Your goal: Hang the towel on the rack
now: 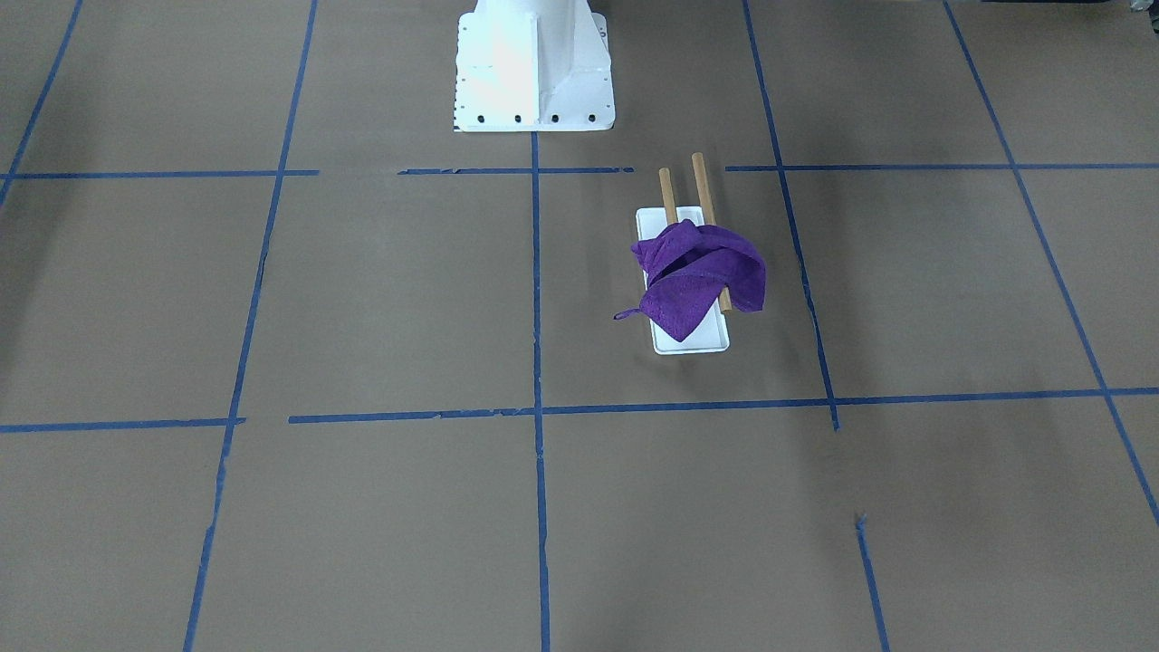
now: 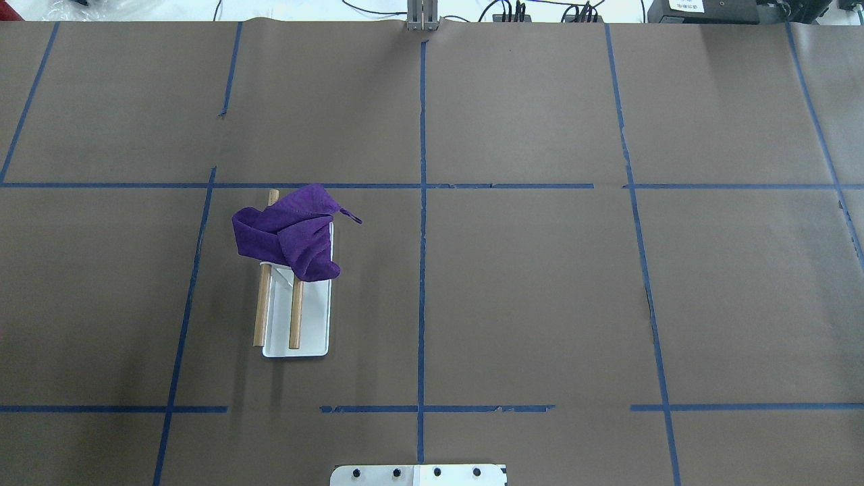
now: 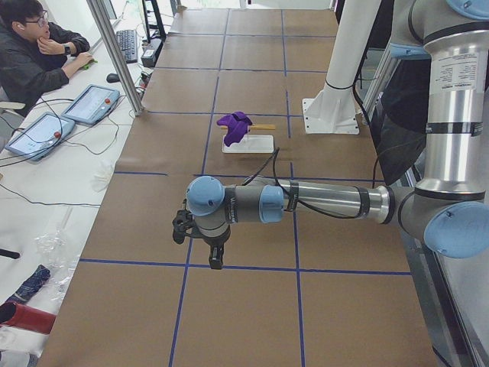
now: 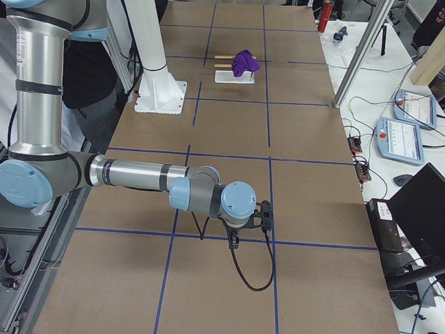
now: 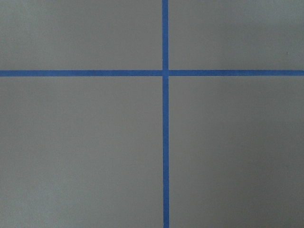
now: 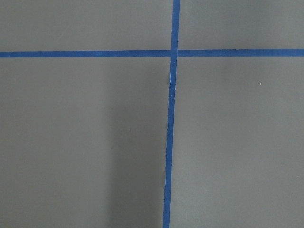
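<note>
A purple towel (image 1: 697,276) lies bunched over one end of the rack (image 1: 699,181), draped across both wooden rods, with a corner hanging over the white base (image 1: 688,342). It shows in the overhead view too, the towel (image 2: 290,229) on the rack (image 2: 295,317) left of centre. Both arms are away from it. The left gripper (image 3: 216,258) shows only in the exterior left view, pointing down over the table. The right gripper (image 4: 234,241) shows only in the exterior right view. I cannot tell whether either is open or shut. Both wrist views show only brown paper and blue tape.
The white robot pedestal (image 1: 534,72) stands behind the rack at the table's robot side. Blue tape lines (image 2: 422,270) grid the brown paper. An operator (image 3: 34,53) sits at a side desk with tablets (image 3: 92,103).
</note>
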Tool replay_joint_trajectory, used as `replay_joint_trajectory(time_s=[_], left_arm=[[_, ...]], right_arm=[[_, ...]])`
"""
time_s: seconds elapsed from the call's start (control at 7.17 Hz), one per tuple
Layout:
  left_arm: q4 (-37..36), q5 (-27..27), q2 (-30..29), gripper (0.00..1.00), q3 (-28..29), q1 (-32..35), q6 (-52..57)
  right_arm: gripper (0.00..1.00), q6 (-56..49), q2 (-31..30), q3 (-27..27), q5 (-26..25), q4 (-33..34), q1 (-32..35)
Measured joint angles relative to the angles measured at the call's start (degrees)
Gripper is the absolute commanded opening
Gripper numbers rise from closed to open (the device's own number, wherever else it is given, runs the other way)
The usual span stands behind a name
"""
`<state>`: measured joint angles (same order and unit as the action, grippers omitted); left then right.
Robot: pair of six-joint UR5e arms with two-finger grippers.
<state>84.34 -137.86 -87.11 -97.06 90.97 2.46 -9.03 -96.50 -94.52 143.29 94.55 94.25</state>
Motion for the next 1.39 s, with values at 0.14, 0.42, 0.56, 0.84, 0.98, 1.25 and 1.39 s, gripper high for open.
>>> replay_joint_trajectory(time_s=[0.14,0.42,0.56,0.84,0.98,1.25,1.39], left_arm=[[0.0,0.0,0.0,1.00,0.0,0.0,0.0],[0.0,0.0,0.1,1.00,0.0,0.0,0.1],[0.0,0.0,0.1,1.00,-0.1,0.0,0.0],[0.0,0.0,0.0,1.00,0.0,0.0,0.0],[0.0,0.0,0.0,1.00,0.0,0.0,0.0],[0.0,0.0,-0.1,1.00,0.1,0.0,0.0],[0.0,0.0,-0.1,1.00,0.2,0.0,0.0]], right_arm=[[1.00,0.8,0.2,-0.3,-1.1,-0.1,0.0],[1.00,3.0,0.6,-0.8,-2.2,-2.2,0.0],[1.00,4.8,0.6,-0.8,-2.6,-4.1,0.0],[1.00,6.2,0.6,-0.4,-3.0,-5.9,0.0],[1.00,6.4,0.6,-0.4,-3.0,-6.1,0.0],[1.00,6.5,0.6,-0.3,-3.0,-6.2,0.0],[1.00,6.4,0.6,-0.3,-3.0,-6.2,0.0]])
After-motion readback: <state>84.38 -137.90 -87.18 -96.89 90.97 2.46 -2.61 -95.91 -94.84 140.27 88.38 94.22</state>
